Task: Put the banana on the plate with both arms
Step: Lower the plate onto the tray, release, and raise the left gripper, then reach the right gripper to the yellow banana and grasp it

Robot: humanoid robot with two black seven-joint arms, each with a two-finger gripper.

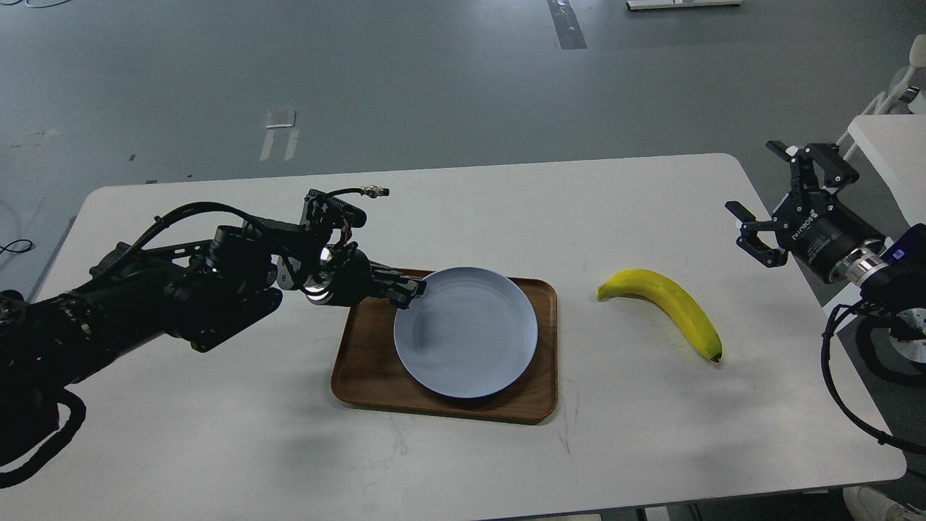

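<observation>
The pale blue-grey plate (466,333) lies nearly flat on the brown wooden tray (369,369) in the middle of the table. My left gripper (411,291) is shut on the plate's upper left rim. The yellow banana (669,307) lies on the table right of the tray, stem end toward the tray, dark tip toward the front right. My right gripper (770,199) is open and empty, held above the table's right edge, up and to the right of the banana.
The white table (217,434) carries only the tray, plate and banana. A second white table (886,141) and a chair stand past the right edge. Grey floor lies beyond the far edge.
</observation>
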